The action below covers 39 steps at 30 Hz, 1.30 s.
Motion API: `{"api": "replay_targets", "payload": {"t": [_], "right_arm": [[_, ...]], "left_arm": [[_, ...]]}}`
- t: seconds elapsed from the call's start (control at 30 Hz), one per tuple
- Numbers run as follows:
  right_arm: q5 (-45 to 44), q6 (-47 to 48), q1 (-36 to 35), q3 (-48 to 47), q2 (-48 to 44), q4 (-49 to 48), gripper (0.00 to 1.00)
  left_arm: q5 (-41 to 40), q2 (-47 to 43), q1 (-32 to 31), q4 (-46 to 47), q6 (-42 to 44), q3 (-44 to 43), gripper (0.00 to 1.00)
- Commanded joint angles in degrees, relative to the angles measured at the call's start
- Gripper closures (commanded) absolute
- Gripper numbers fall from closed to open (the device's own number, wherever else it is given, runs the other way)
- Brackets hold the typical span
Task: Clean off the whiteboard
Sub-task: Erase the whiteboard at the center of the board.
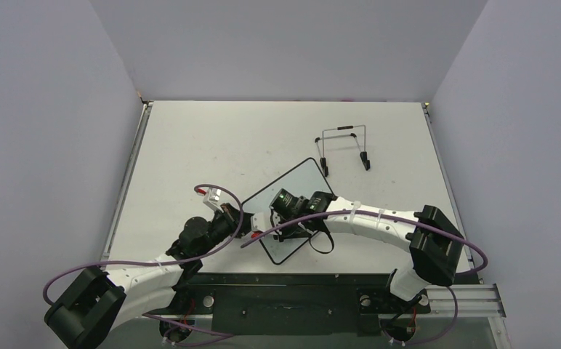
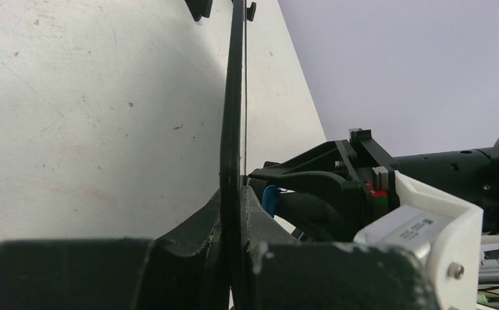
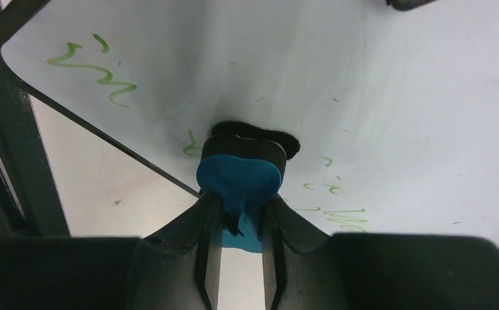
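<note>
Green scribbles (image 3: pixel 98 68) run across the whiteboard (image 1: pixel 292 182), some near one rounded corner and more faint ones low on its face in the right wrist view. The whiteboard is held up over the table (image 1: pixel 190 145), turned cornerwise, with both arms reaching in over its near half. The left gripper (image 1: pixel 247 224) is at the board's left edge, and its wrist view shows the fingers (image 2: pixel 201 226) clamped on the thin black frame (image 2: pixel 233 97), one on each side. The right gripper (image 3: pixel 237 210) is above the board's face, pinching a blue eraser (image 3: pixel 239 171) whose dark pad is pressed flat against the white surface between the two patches of writing. A sliver of that blue (image 2: pixel 270 199) shows just right of the board's edge in the left wrist view. Beyond the board's far corner, a little to the right and apart from it, a wire stand (image 1: pixel 343 145) is upright.
</note>
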<state>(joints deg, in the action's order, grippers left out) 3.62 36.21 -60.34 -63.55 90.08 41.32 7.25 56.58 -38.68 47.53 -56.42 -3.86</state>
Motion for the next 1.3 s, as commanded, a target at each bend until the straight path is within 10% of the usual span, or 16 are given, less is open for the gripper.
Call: {"api": "replay_targets", "payload": {"t": [0.0,1.27], "right_arm": [[-0.9,-2.5,1.8,-2.2,0.1,-4.6,1.00],[2.7,-3.0,8.4,0.0,-3.8,-4.6,1.00]], "left_arm": [[3.7,-2.6,-0.7,12.8,-2.7,-1.9,1.00],[3.6,-4.3,-0.7,12.0,-2.8,-1.3,1.00]]}}
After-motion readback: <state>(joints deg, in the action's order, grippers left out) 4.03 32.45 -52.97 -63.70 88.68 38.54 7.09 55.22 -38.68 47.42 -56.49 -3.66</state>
